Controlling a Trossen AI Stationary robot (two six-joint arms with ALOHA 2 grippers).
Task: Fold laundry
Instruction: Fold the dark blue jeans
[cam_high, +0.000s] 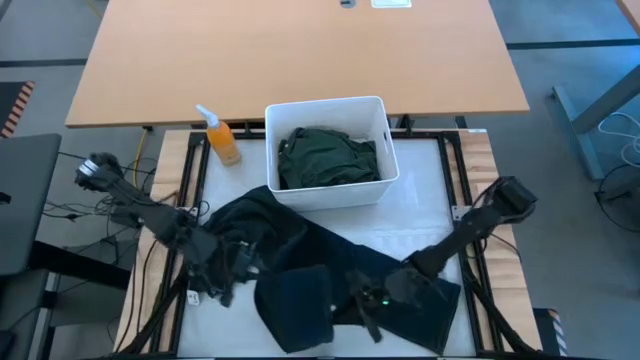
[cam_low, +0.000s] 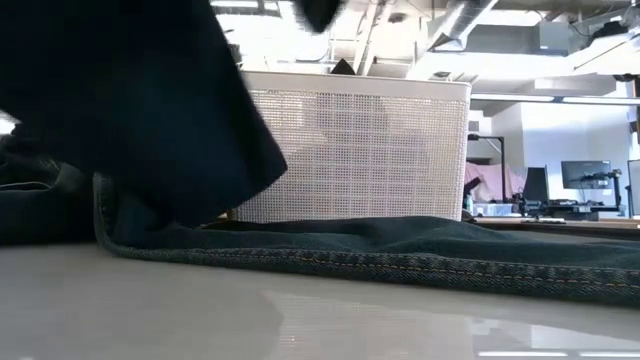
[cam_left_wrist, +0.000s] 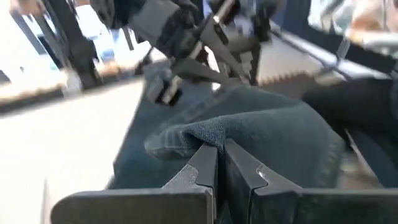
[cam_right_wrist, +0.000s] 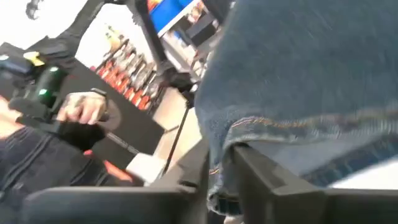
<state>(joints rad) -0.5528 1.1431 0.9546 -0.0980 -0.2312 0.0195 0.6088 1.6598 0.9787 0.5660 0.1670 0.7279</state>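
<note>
both tools grip the trousers (cam_high: 330, 270) sprawled on the desk (cam_high: 420, 190): left tool (cam_left_wrist: 219, 163) pinches a fold, right tool (cam_right_wrist: 219, 163) clamps a seam. a green garment (cam_high: 328, 157) waits in the bin (cam_high: 380, 110) beyond them; nothing looks folded yet.

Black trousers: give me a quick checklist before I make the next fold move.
1. Left pincer on the cloth: ok. Its fingers are shut on a bunched fold of the black trousers.
2. Right pincer on the cloth: ok. A stitched hem sits between its fingers.
3. Trousers flat for folding: not ok. In the low view part of them hangs lifted while the rest lies on the table.
4. White bin out of the way: cannot tell. Cloth lies right up against its front wall.
5. Dark green garment contained: ok, inside the bin.
6. Orange bottle clear of the cloth: ok, standing beside the bin.
</note>
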